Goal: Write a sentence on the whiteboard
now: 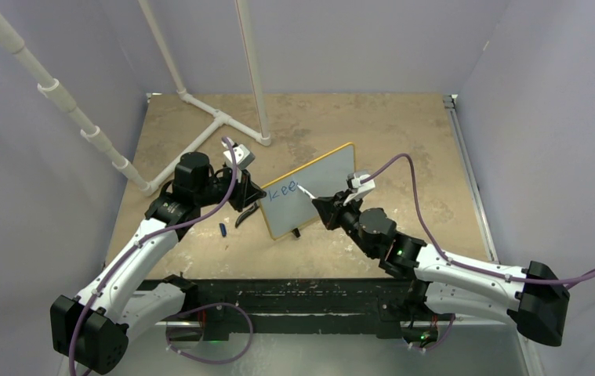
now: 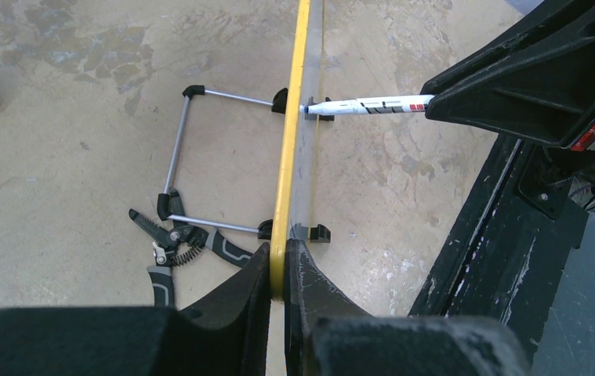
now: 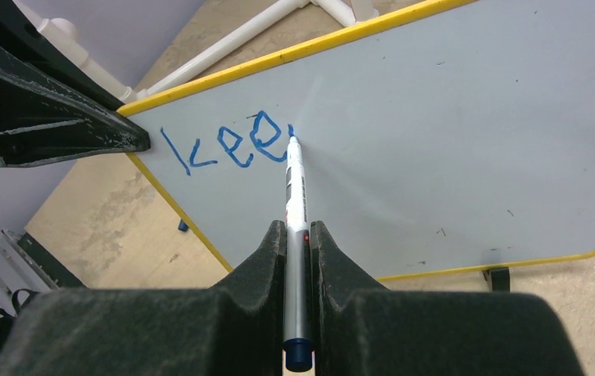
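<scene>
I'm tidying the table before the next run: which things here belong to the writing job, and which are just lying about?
In the job: whiteboard, clamped at its edge by the left tool; marker in the right tool; blue lettering "kee".
Lying about: pliers behind the board; small blue piece, perhaps a cap; white pipe frame.

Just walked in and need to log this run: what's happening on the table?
The left gripper is clamped on the yellow-framed edge of the small whiteboard, steadying it as it stands propped on the table. The right gripper holds a blue marker with its tip on the board. The blue lettering reads only "kee", so the sentence is barely begun.
</scene>
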You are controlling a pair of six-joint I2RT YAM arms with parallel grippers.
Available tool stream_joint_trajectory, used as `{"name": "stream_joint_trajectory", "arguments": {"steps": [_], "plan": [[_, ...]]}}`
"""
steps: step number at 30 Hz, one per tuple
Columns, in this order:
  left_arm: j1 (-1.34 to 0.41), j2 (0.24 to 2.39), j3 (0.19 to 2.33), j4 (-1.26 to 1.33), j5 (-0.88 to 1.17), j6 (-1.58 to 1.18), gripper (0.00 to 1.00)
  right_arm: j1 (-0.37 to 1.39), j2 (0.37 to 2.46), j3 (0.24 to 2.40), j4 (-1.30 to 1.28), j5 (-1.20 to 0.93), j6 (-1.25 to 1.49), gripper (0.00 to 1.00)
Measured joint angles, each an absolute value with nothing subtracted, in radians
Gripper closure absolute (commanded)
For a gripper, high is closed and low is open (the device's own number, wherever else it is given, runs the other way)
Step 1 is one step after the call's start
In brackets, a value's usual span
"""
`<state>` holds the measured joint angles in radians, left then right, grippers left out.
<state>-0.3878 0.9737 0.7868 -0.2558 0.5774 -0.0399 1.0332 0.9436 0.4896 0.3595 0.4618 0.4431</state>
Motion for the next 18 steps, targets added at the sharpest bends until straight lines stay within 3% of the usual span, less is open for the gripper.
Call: {"name": "stream_joint_trajectory", "arguments": {"steps": [18], "plan": [[-0.388,0.974,0.787,-0.256,0.576,-0.04,1.0,1.033,0.952,0.481,0.291,0.453,0.514,1.0]]}}
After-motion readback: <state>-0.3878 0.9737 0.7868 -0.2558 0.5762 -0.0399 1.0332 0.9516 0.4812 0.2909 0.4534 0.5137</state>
